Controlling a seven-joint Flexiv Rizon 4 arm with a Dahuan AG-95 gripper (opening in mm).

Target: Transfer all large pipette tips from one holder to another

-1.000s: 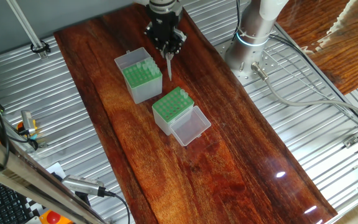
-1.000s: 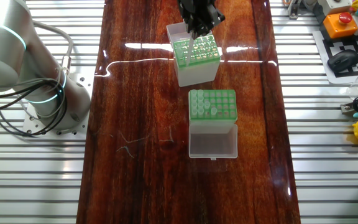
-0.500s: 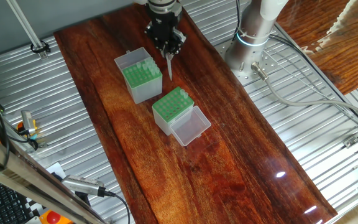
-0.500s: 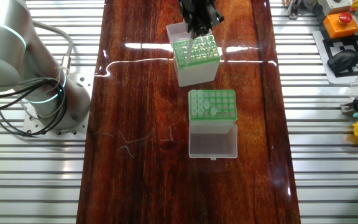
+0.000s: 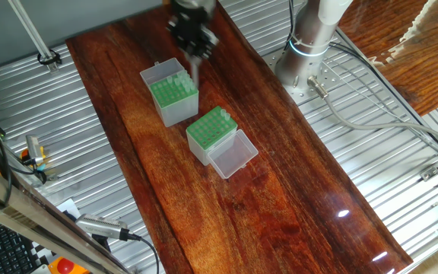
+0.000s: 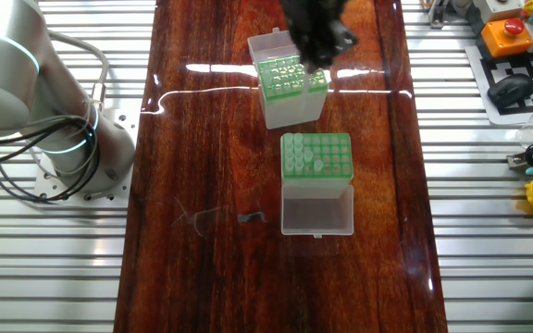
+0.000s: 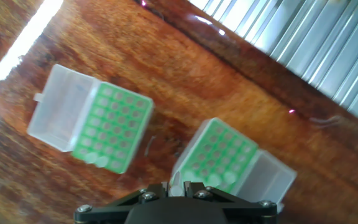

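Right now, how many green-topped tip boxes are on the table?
2: the grey-sided box under the pincer, and the whitish box beside it nearer the table's middle, clear lid open.

The blurred gripper (image 6: 317, 42) hangs over the grey-sided box (image 6: 290, 88), whose green rack lies well under its jaws, with the clear-lidded box (image 6: 316, 180) well below.

Bright, even overhead light leaves white glare streaks on the glossy bench (image 6: 202, 139). The hand (image 5: 191, 34) is motion-smeared in both fixed views. The hand view is soft throughout, washed out beyond the bench's edge.
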